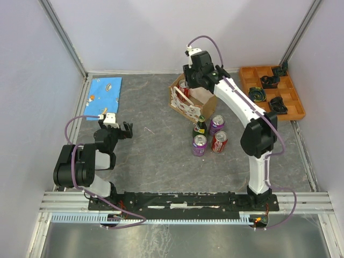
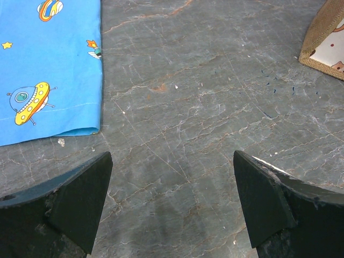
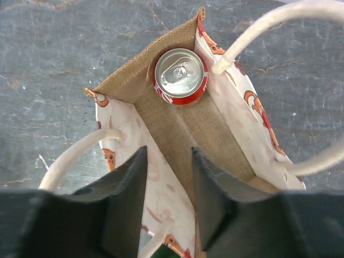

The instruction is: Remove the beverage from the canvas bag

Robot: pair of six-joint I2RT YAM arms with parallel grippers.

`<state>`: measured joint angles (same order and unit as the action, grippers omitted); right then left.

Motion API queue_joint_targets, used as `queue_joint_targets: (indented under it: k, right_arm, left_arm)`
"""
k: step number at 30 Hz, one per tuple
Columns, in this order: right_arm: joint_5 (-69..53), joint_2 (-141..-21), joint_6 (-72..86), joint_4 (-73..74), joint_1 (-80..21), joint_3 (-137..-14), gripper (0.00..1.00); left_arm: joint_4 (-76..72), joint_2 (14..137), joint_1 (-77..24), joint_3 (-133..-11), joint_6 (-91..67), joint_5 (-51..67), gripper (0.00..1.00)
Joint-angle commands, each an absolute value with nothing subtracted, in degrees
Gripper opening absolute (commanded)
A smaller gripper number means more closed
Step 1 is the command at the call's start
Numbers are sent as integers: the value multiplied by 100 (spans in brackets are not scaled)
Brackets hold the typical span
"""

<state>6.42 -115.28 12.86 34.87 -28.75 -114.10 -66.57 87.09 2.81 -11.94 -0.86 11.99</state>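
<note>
— While the right gripper point(image 1: 192, 81) hangs over the small tan-brown canvas bag with white-and-red patterned panels point(image 1: 188, 102), where does the beverage stand?

— Inside the bag. The right wrist view shows a red drink can with a silver lid point(image 3: 180, 75) upright in the far corner of the canvas bag point(image 3: 236, 113), against the burlap lining. From overhead, the lid and much of the side of the red drink can point(image 1: 184, 86) show past the arm, and its label is unreadable.

— State of that gripper?

— The right gripper point(image 3: 169, 161) has its dark fingers parted by a narrow gap with nothing between them. It sits above the bag's near end, apart from the can. Whether a finger touches the bag's wall, I cannot tell. Two white looped handles point(image 3: 269, 22) arch on either side, both cut off by the frame edge.

— And the other arm?

— The left gripper point(image 1: 119, 129) is spread wide and empty over the grey marbled table point(image 1: 156, 118), well apart from the bag. In its wrist view the left gripper point(image 2: 172, 156) frames bare table. Only a corner of the canvas bag point(image 2: 325, 43) shows at upper right, and part of a blue cloth printed with cartoon spaceships point(image 2: 48, 64) at left.

— Other items?

— A dark green bottle point(image 1: 200, 127), two purple cans point(image 1: 216, 124) point(image 1: 199, 145) and a second red can point(image 1: 219, 142) stand clustered just in front of the bag. An orange compartment tray point(image 1: 246, 74) at far right holds dark objects too small to identify.
</note>
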Motion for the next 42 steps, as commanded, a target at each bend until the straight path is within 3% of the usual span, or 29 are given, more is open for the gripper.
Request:
queue_joint_targets:
  k: [1,3,6,13,19,36,39,42]
  right_arm:
    - [226,-11933,1349,3526,-2822,-11949,55]
    - [194,-12110,1353,3524,-2822,-12104,69]
    - [230,-12377,1349,3590,-2827,-12365,78]
    - [386,-12909,1301,3658,-2810,-12828,84]
    - [479,-13393,1257,3754,-2795,-13235,96]
    - [999,-14123,1136,3336,-2789,-13613,95]
    - [1075,-14217,1049,3237,-2789,-13633,89]
    - [1085,-14270,981,3129,-2793,-13637,76]
  left_arm:
    - [-6996,8720,294,-1239,2,1103,99]
    - [-6992,8715,295,-1239,6,1101,99]
    - [-6992,8715,296,-1238,0,1106,99]
    - [-6995,8721,296,-1239,0,1106,99]
    - [-6994,8721,296,-1239,0,1105,99]
    - [-6995,8716,293,-1239,1,1101,99]
    - [-6994,8721,301,-1235,4,1107,99]
    - [-6995,8726,294,-1239,0,1106,99]
